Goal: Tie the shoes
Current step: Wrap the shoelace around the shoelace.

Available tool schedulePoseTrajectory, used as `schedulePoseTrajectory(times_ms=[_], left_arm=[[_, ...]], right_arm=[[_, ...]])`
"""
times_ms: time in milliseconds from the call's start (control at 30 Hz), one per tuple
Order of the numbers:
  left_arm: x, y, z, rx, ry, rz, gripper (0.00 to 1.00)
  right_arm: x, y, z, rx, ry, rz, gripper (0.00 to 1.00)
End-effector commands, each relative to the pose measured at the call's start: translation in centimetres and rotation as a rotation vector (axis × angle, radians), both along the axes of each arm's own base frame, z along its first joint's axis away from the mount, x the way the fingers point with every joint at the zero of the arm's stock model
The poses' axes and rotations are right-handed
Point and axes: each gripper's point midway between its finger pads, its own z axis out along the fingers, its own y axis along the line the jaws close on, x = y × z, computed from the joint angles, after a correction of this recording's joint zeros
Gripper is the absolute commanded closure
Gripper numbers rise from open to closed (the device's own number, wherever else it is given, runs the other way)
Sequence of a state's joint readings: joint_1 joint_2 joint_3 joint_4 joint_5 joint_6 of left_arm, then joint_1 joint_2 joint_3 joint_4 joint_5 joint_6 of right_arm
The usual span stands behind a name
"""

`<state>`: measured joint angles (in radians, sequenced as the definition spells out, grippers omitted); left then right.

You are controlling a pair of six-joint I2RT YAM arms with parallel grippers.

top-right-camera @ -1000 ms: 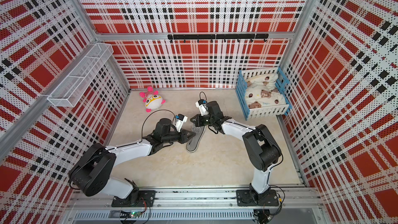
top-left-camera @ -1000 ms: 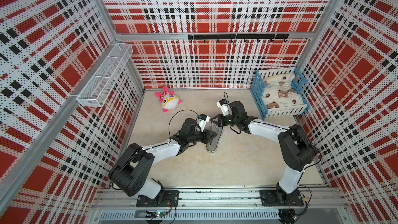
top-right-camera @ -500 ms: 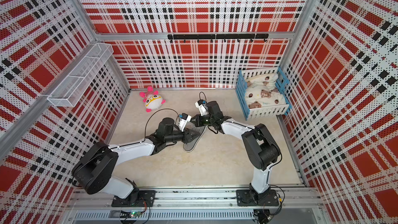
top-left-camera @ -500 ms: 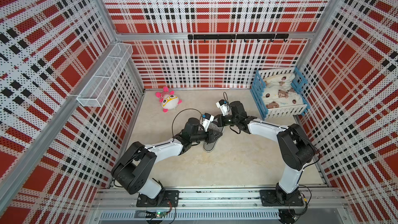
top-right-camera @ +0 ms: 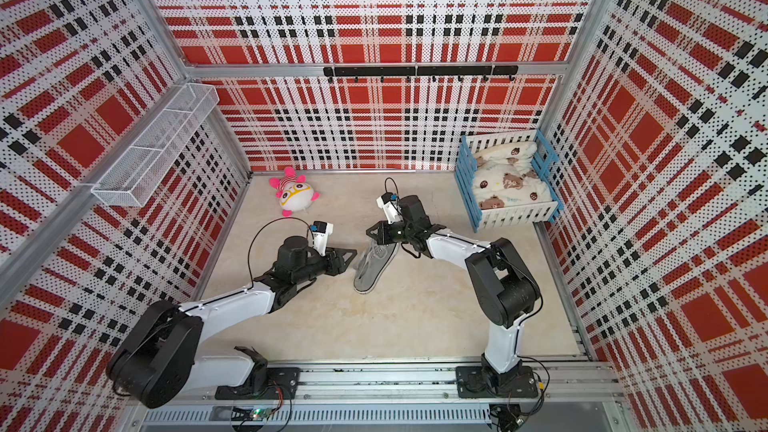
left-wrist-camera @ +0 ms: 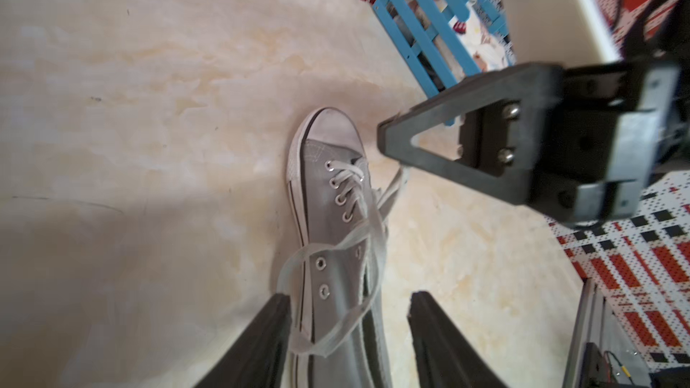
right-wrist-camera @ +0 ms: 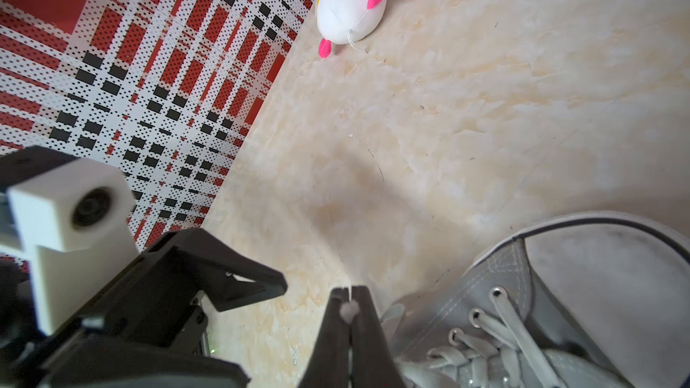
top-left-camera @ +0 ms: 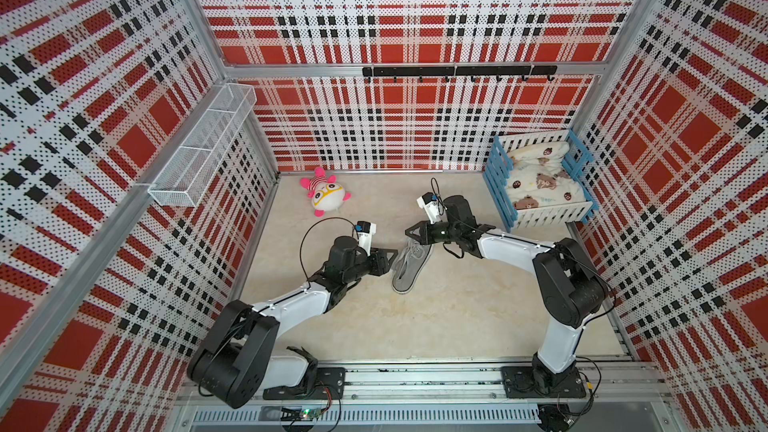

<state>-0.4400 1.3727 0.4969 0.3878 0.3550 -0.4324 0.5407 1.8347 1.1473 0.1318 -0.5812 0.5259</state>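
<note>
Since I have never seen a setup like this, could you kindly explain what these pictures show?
A robot's left arm and right arm stand on a rail at the edge of a beige table, inside plaid walls. Two pictures look down from overhead, nearly the same view; the other two come from a camera on each arm's wrist. On the table lie a grey sneaker, a pink-and-white plush toy and a blue-and-white crate of bedding. The right tool is shut, pinching the end of a lace. The left tool stands open over the sneaker's rear half, holding nothing; a loop of lace lies just beside it.
</note>
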Motion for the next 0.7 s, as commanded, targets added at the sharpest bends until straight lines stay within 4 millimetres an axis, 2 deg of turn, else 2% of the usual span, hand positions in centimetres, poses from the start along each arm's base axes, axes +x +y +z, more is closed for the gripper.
schedulePoseTrajectory(times_ms=[0, 167, 233, 467, 667], left_arm=[[0.3, -1.2, -0.5, 0.033, -0.011, -0.063, 0.41], [0.3, -2.9, -1.9, 0.063, 0.002, -0.140, 0.40], [0.3, -3.4, -2.4, 0.067, 0.012, -0.159, 0.43], [-0.2, -4.2, -2.3, 0.045, 0.025, -0.196, 0.72], [-0.7, -4.6, -1.1, 0.017, 0.017, -0.203, 0.88]], right_arm=[[0.6, 0.2, 0.8, 0.020, -0.025, -0.001, 1.00], [0.6, 0.2, 0.6, 0.017, -0.022, -0.002, 1.00], [0.7, 0.2, 0.7, 0.018, -0.024, -0.002, 1.00], [0.7, 0.2, 0.7, 0.017, -0.027, -0.002, 1.00], [0.7, 0.2, 0.5, 0.015, -0.023, 0.000, 1.00]])
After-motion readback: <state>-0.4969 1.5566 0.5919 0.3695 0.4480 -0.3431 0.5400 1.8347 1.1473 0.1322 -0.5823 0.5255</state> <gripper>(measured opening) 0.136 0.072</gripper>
